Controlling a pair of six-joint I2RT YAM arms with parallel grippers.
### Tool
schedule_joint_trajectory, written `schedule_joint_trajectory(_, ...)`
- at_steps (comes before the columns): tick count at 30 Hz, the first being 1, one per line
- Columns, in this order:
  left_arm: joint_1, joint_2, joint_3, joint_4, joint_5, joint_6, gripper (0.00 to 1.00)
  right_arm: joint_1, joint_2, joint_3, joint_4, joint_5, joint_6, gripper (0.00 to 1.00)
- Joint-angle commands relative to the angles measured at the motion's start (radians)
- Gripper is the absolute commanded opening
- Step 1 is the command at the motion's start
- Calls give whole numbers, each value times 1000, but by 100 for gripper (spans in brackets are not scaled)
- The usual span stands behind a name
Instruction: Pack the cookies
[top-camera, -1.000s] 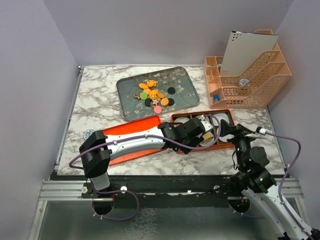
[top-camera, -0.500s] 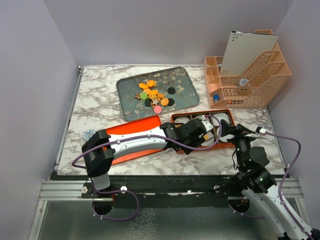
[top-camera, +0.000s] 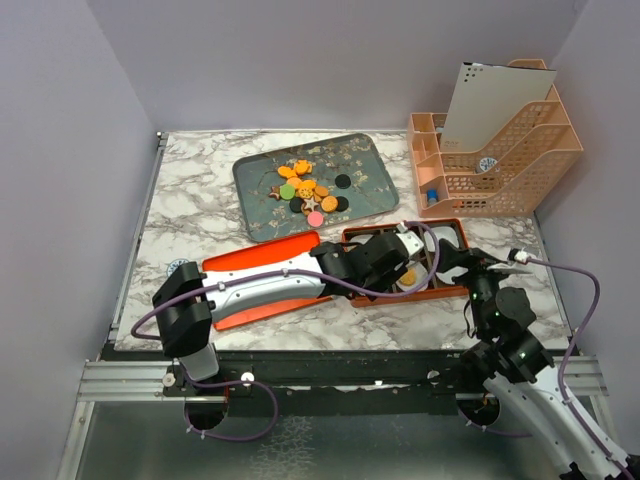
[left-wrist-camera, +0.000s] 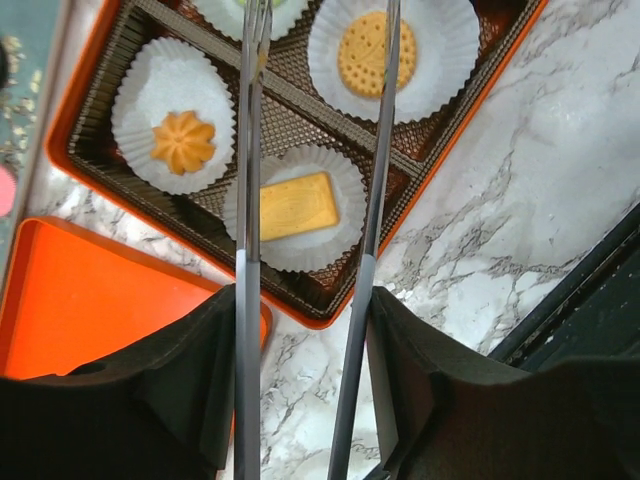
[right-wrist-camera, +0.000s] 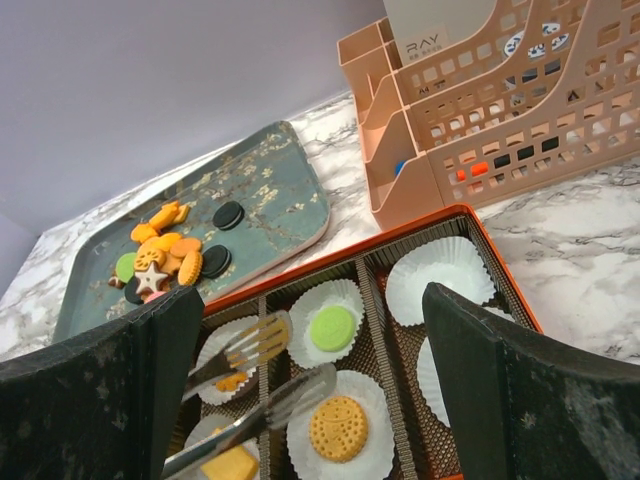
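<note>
Loose cookies (top-camera: 305, 192) lie heaped on the grey-green tray (top-camera: 365, 165); they also show in the right wrist view (right-wrist-camera: 160, 255). The orange box (top-camera: 455, 230) holds white paper cups. In the cups lie a yellow rectangular cookie (left-wrist-camera: 297, 205), an orange flower cookie (left-wrist-camera: 183, 142), a round orange cookie (left-wrist-camera: 375, 52) and a green cookie (right-wrist-camera: 332, 326). My left gripper (left-wrist-camera: 305, 300) is shut on metal tongs (left-wrist-camera: 247, 150), whose open, empty tips hang over the box's left cups. My right gripper (right-wrist-camera: 310, 300) is open and empty, well above the box's right end.
The box's orange lid (top-camera: 250, 265) lies to the left of the box, under my left arm. A peach desk organizer (top-camera: 495, 150) stands at the back right. Two cups (right-wrist-camera: 440, 280) at the box's right end hold nothing.
My left arm has shifted slightly, carrying the tongs a little toward the far left over the box. My right gripper has barely moved.
</note>
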Motion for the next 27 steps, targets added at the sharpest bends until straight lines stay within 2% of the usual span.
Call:
schedule_joint_trajectory(1,32,-99,30,29,-70,-27,52,-2,44,111,-106,-6,40,100)
schedule_joint_trajectory(11,273,-215,66,-84,-22,-74,48,-2,55,336,-426,2,130,100)
schedule_joint_trajectory(20,531,-229,26,-127,6,-90,50,-3,56,443,-583,12,140,100)
schedule_joint_trajectory(27,660,-169,16,-126,0,-115,51,-2,50,458,-602,-7,136,100)
